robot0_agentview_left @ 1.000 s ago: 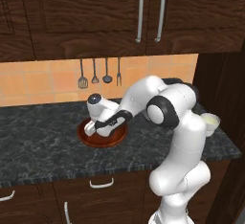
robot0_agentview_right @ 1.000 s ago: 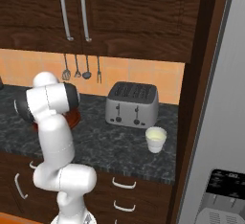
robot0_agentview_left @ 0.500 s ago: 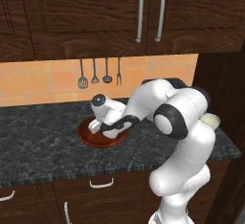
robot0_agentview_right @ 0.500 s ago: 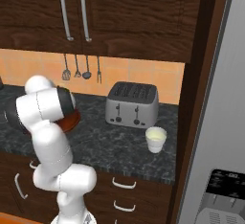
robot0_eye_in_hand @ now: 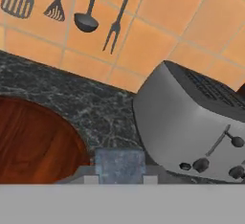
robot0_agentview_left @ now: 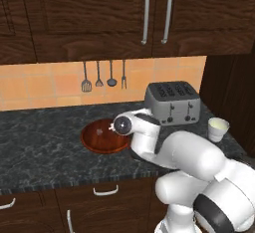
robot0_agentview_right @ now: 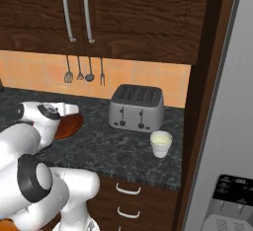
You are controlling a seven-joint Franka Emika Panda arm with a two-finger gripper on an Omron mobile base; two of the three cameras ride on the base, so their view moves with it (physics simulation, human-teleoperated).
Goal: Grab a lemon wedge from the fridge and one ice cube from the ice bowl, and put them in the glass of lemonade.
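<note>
A pale translucent ice cube point(robot0_eye_in_hand: 119, 163) sits between my finger tips, and my gripper point(robot0_eye_in_hand: 119, 177) is shut on it. The hand hovers just above the right edge of the reddish-brown ice bowl point(robot0_agentview_left: 101, 137) point(robot0_eye_in_hand: 33, 144) and faces the toaster and the tiled wall. The bowl's rim point(robot0_agentview_right: 70, 125) peeks out behind my wrist in the right base view. Right of the toaster stands the glass of lemonade point(robot0_agentview_left: 217, 129) point(robot0_agentview_right: 160, 143), well apart from the hand. The grey fridge point(robot0_agentview_right: 225, 126) rises at the far right. The lemon wedge is out of view.
A grey toaster point(robot0_agentview_left: 172, 102) point(robot0_agentview_right: 137, 107) point(robot0_eye_in_hand: 196, 132) stands on the dark stone counter point(robot0_agentview_left: 45, 147) between the bowl and the glass. Several utensils point(robot0_agentview_left: 103, 75) hang on the orange tiles. Dark cabinets sit above and drawers below the counter's front edge.
The jaws have closed on the ice cube. The hand has come up out of the bowl and turned to the right, toward the toaster, with the arm swung lower across the front.
</note>
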